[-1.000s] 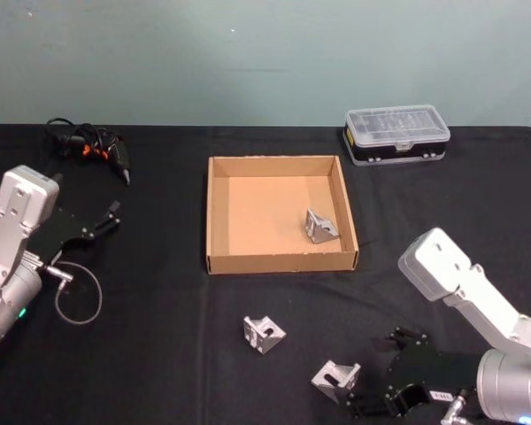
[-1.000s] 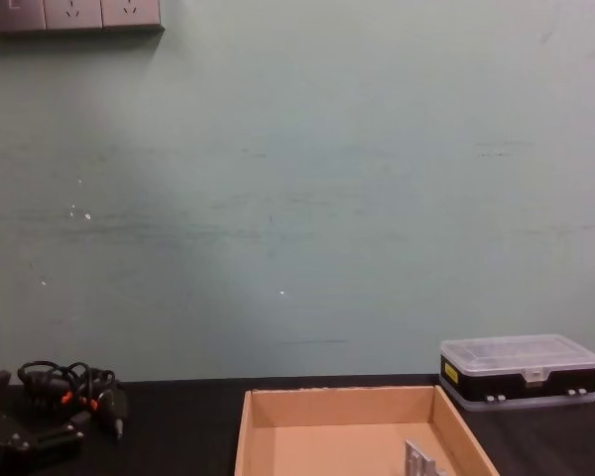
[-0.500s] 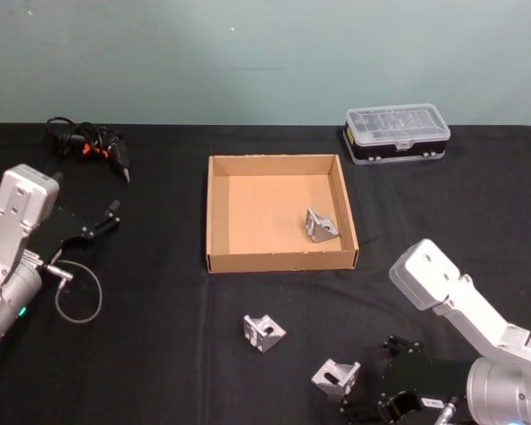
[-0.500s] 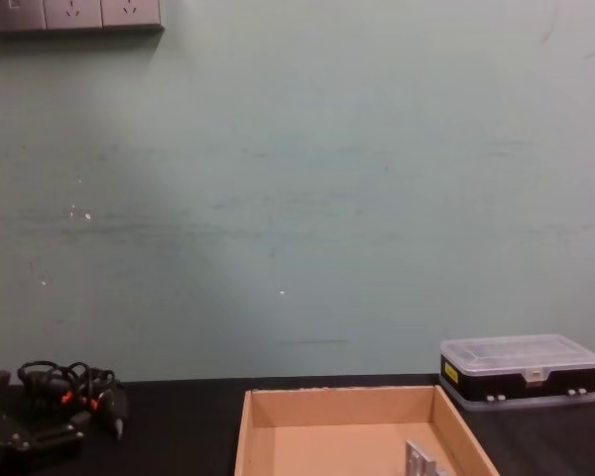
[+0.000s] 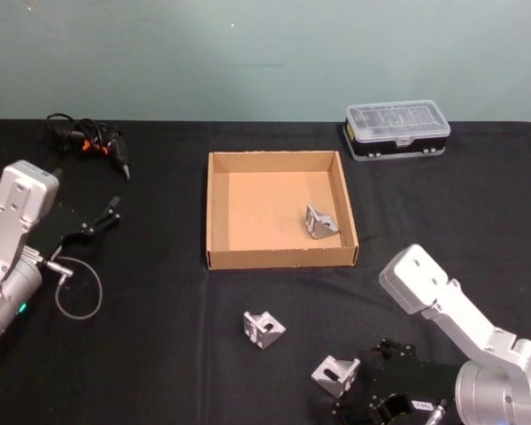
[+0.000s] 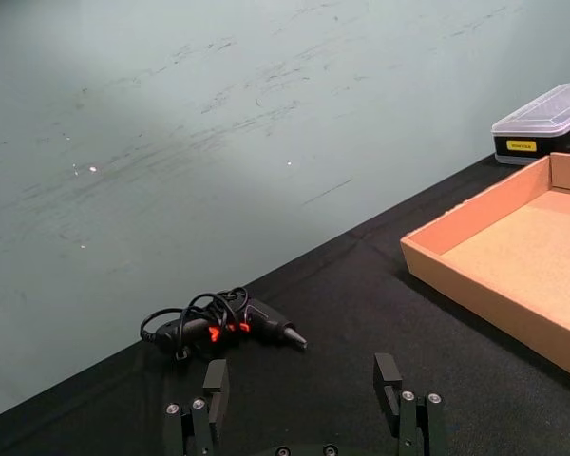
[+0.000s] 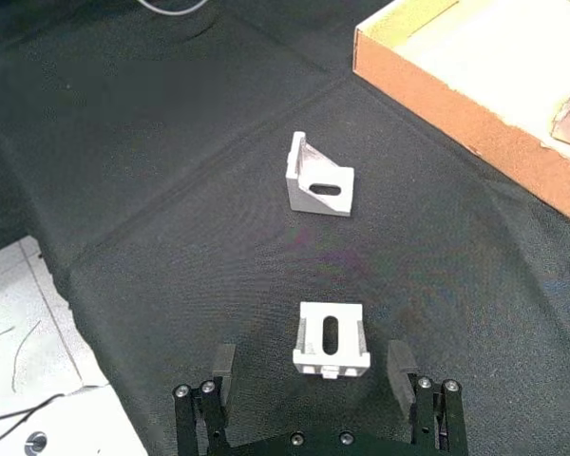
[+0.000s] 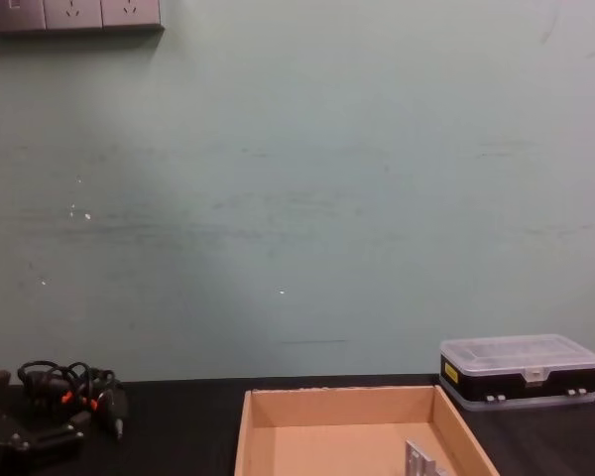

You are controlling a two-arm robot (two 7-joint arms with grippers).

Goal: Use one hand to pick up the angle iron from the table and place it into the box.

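The tan cardboard box (image 5: 217, 212) stands mid-table with one angle iron (image 5: 319, 222) inside it, near its right wall. Two more angle irons lie on the black table (image 5: 159, 354) in front of the box: one (image 5: 263, 329) near the middle, one (image 5: 336, 375) closer to the front edge. My right gripper (image 5: 361, 386) is low over the table and open. In the right wrist view the nearer angle iron (image 7: 331, 337) lies just ahead of the open gripper (image 7: 313, 369), between its two fingers, and the other angle iron (image 7: 318, 177) lies farther off. My left gripper (image 5: 106, 215) stays open at the left.
A clear-lidded black-and-yellow plastic case (image 5: 396, 132) stands at the back right. A black tool with a coiled cable (image 5: 88, 142) lies at the back left. A thin wire loop (image 5: 78, 297) lies beside the left arm. A white sheet (image 7: 38, 380) shows near the right gripper.
My right arm has moved lower, bringing its open gripper around the nearer angle iron. The left arm has barely shifted.
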